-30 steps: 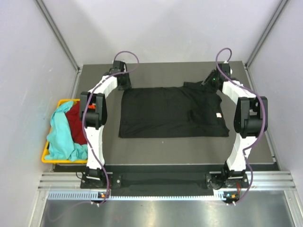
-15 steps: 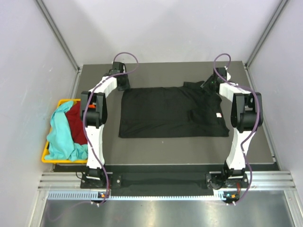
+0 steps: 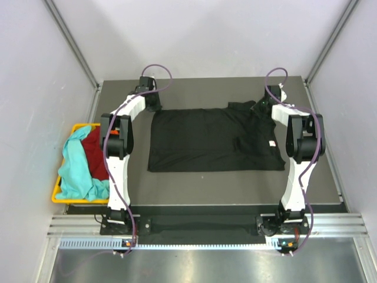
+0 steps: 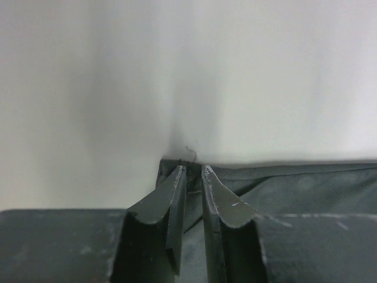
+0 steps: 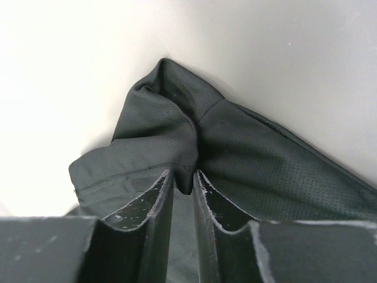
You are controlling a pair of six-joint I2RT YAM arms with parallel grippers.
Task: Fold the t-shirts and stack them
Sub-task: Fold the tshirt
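Grey table (image 3: 235, 183): black t-shirt (image 3: 206, 141) spread | left gripper (image 4: 191, 171) narrowed at its corner, hold unclear | right gripper (image 5: 184, 177) closing on its fold

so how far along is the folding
Barely started. Nothing is stacked yet. The black shirt lies spread out, with the left gripper and right gripper slightly open at its far corners. The teal shirt and red shirt wait in the basket.

Top view high, looking down, both wrist views close on far corners of black t-shirt (image 3: 206, 138)
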